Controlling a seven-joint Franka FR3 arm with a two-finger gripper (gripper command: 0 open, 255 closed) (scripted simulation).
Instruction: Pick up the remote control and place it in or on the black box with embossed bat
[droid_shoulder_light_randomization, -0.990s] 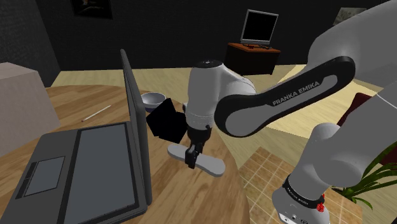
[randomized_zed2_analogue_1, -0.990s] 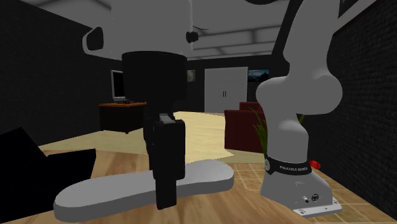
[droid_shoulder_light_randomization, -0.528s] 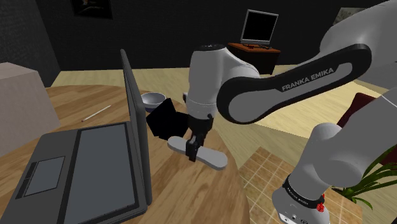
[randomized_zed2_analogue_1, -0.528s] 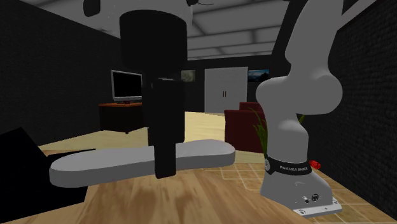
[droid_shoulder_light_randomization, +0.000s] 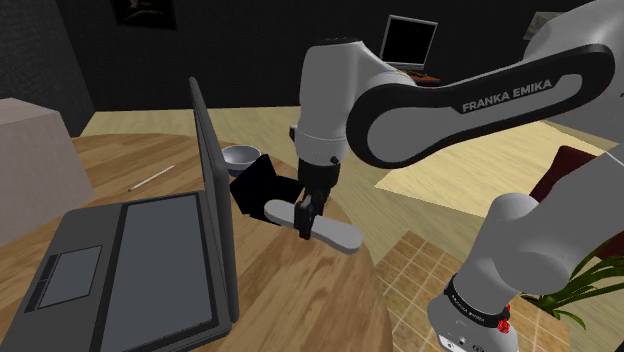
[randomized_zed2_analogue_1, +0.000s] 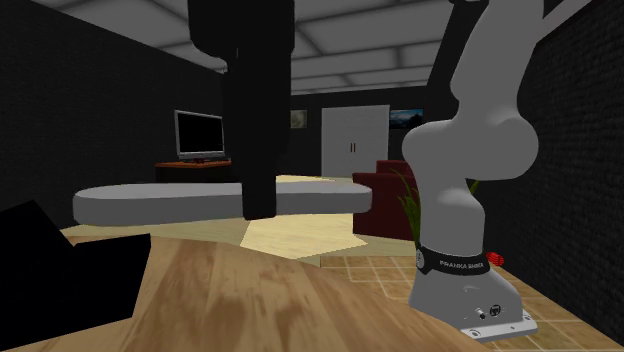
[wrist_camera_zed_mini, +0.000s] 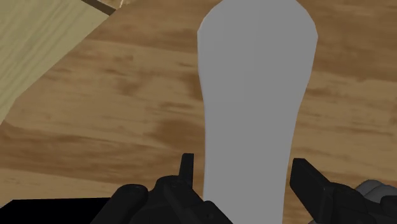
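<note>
Gripping grey remote control (droid_shoulder_light_randomization: 341, 237) near its middle for balance, gripper (droid_shoulder_light_randomization: 303, 228) jaws clenched on it; held above table (droid_shoulder_light_randomization: 300, 295) for carrying to black box (droid_shoulder_light_randomization: 256, 186).

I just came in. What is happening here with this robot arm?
The white arm's black gripper is shut on a grey remote control and holds it in the air above the wooden table. The black box, where the remote should go, stands on the table beside the open laptop, just to the left of the gripper in the shoulder view. The remote is not yet in or on the box.
</note>
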